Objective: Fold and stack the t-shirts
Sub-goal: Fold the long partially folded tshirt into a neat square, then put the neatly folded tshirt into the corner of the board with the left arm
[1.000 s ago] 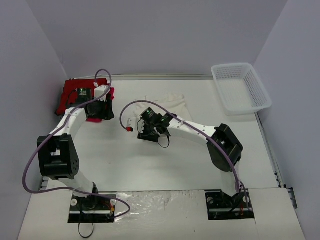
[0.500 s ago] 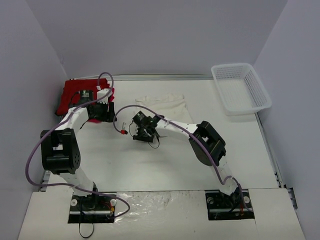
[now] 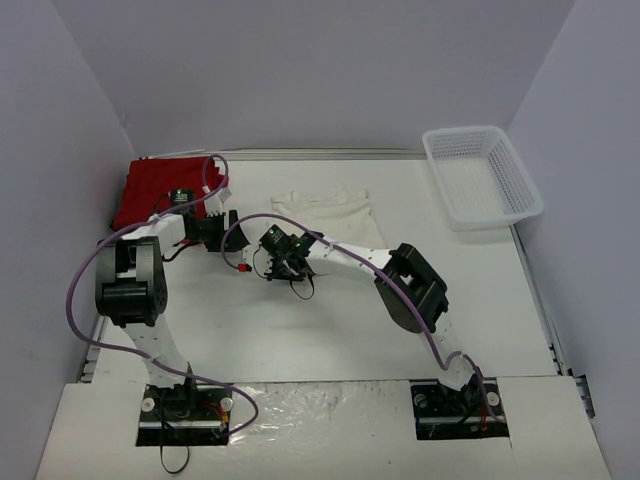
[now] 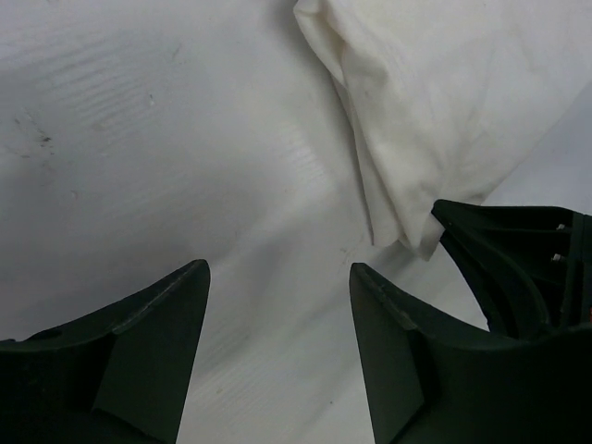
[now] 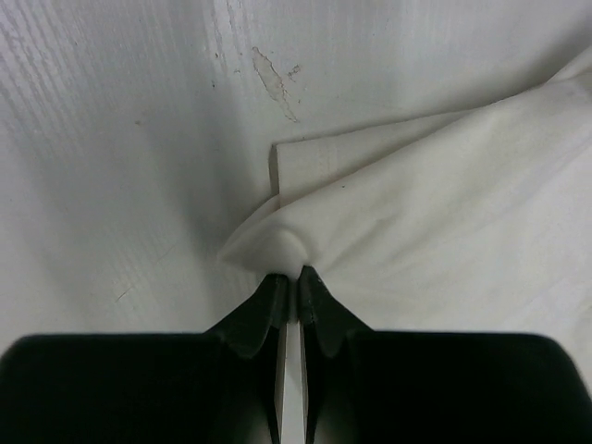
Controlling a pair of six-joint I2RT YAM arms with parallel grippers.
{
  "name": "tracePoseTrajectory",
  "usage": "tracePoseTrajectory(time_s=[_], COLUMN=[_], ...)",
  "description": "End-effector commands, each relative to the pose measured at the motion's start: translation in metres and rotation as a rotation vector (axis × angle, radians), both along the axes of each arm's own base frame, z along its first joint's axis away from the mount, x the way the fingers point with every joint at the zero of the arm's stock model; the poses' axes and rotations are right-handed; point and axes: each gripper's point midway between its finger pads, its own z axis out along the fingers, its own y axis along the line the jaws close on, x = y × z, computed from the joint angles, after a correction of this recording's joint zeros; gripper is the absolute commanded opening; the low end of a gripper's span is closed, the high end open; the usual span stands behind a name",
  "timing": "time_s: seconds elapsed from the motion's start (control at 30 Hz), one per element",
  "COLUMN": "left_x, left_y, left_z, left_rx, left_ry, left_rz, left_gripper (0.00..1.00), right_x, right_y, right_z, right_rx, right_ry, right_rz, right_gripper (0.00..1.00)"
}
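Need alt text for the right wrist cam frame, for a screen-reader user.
The right arm's two dark fingers are shut on a puckered edge of the cream-white t-shirt, which spreads up and to the right across the white table. A small scuff marks the bare table above the cloth.

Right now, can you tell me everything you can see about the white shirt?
The white shirt is soft, creamy cloth, folded into a flat, slightly wrinkled bundle with layers on top of each other. It lies on the white table, toward the back middle. The right claw is shut on its near left corner, bunching up a little fold. The open left claw hovers beside that corner without touching it.
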Motion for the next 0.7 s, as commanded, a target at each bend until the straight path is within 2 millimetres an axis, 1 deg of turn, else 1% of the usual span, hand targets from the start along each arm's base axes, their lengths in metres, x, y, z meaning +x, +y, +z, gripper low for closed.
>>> tracePoseTrajectory(time_s=[0.0, 0.03, 0.07, 0.1, 0.13, 0.2, 0.33, 0.37, 0.4, 0.43, 0.5, 0.53, 0.57, 0.6, 0.63, 0.67], left_x=[0.003, 0.004, 0.005, 0.004, 0.009, 0.011, 0.02, 0.017, 0.018, 0.021, 0.02, 0.021, 0.025, 0.024, 0.025, 0.026], left_y=[-0.016, -0.018, -0.02, -0.023, -0.025, -0.03, -0.042, -0.056, -0.06, -0.065, -0.075, -0.079, -0.082, -0.086, -0.09, -0.091], left_z=[0.015, 0.013, 0.011, 0.009, 0.009, 0.009, 0.011, 0.011, 0.005, 0.005, -0.005, -0.007, -0.008, -0.013, -0.015, -0.016], left_rx=[-0.139, -0.164, -0.175, -0.201, -0.212, -0.231, -0.253, -0.259, -0.277, -0.295, -0.321, -0.325, -0.328, -0.332, -0.341, -0.346], left_ry=[0.03, 0.038, 0.05, 0.075, 0.059, 0.077, 0.06, 0.067, 0.101, 0.099, 0.153, 0.154, 0.136, 0.154, 0.153, 0.162], left_rz=[0.007, 0.006, 0.011, 0.021, 0.022, 0.035, 0.031, -0.001, 0.01, 0.004, 0.001, -0.003, -0.01, -0.01, -0.014, -0.014], left_gripper=[0.62, 0.64, 0.73, 0.76, 0.77, 0.8, 0.84, 0.85, 0.86, 0.91, 0.95, 0.97, 0.97, 0.97, 0.97, 0.94], right_x=[-0.003, -0.003, -0.002, -0.001, 0.0, 0.003, 0.0, 0.001, 0.002, 0.003, 0.003, 0.003, 0.003, 0.003, 0.004, 0.004], right_y=[0.002, 0.002, 0.003, 0.004, 0.005, 0.004, 0.006, 0.007, 0.008, 0.008, 0.009, 0.011, 0.012, 0.012, 0.013, 0.012], right_z=[0.023, 0.028, 0.033, 0.036, 0.037, 0.041, 0.043, 0.043, 0.044, 0.043, 0.046, 0.05, 0.052, 0.054, 0.057, 0.057], right_rx=[-0.014, -0.009, -0.005, -0.001, -0.002, -0.01, -0.006, -0.006, -0.007, -0.01, -0.007, 0.0, 0.001, 0.003, 0.007, 0.001], right_ry=[-0.014, -0.022, -0.028, -0.033, -0.038, -0.045, -0.032, -0.032, -0.037, -0.035, -0.033, -0.034, -0.035, -0.036, -0.041, -0.043], right_rz=[0.005, 0.007, 0.007, 0.006, 0.003, 0.001, 0.008, 0.008, 0.006, 0.006, 0.006, 0.009, 0.009, 0.009, 0.008, 0.008], right_gripper=[0.0, 0.0, 0.0, 0.0, 0.0, 0.0, 0.0, 0.0, 0.0, 0.0, 0.0, 0.0, 0.0, 0.0, 0.0, 0.0])
